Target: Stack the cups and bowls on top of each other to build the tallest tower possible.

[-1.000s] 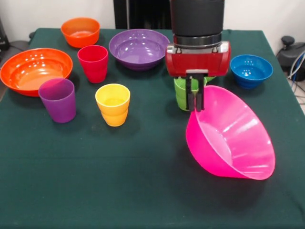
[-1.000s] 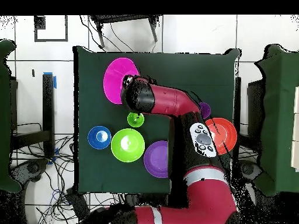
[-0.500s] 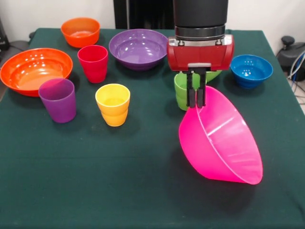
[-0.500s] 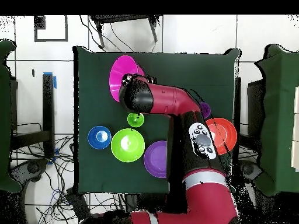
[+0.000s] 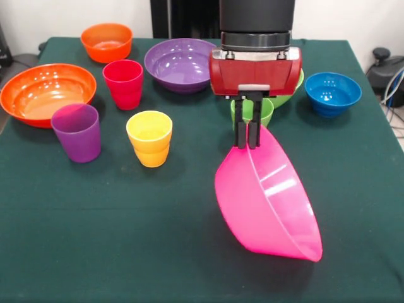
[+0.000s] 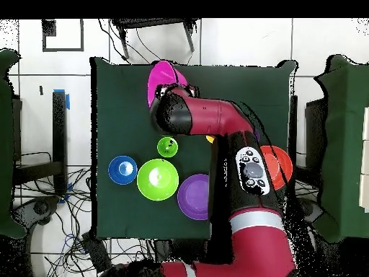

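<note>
My gripper [image 5: 247, 142] is shut on the rim of the large pink bowl [image 5: 268, 202], which hangs steeply tilted on its side with its lower edge near the cloth. From overhead the pink bowl [image 6: 162, 78] shows edge-on near the far table edge, and the arm hides the gripper. The light green cup [image 5: 262, 111] stands just behind the gripper, in front of the green bowl [image 5: 291, 88]. The yellow cup [image 5: 149, 137], purple cup [image 5: 77, 131] and red cup [image 5: 124, 83] stand upright on the left. No stack stands anywhere.
The purple bowl [image 5: 183, 63], small orange bowl [image 5: 106, 41] and large orange bowl [image 5: 44, 91] sit at the back left. The blue bowl [image 5: 332, 93] is at the right. Overhead, the green bowl [image 6: 158, 179], blue bowl [image 6: 122, 169] and purple bowl [image 6: 191, 196] lie near the robot.
In the front view the gripper has carried the pink bowl leftward, and the bowl has tipped more steeply onto its side. The other cups and bowls have not moved.
</note>
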You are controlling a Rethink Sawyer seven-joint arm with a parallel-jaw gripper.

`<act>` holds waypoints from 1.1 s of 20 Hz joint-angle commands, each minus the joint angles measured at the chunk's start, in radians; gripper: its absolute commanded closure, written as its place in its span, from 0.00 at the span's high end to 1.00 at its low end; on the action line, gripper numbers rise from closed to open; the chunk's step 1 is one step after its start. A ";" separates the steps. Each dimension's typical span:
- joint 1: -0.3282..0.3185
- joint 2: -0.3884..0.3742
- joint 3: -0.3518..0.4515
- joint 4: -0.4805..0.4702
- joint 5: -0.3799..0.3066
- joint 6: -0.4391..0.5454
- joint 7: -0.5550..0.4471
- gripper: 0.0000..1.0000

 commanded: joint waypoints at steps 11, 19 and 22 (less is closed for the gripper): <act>-0.049 0.056 0.072 -0.174 -0.099 0.134 -0.106 0.00; -0.083 0.082 0.094 -0.230 -0.158 0.113 -0.177 0.00; -0.070 0.081 0.081 -0.231 -0.201 0.071 -0.174 0.00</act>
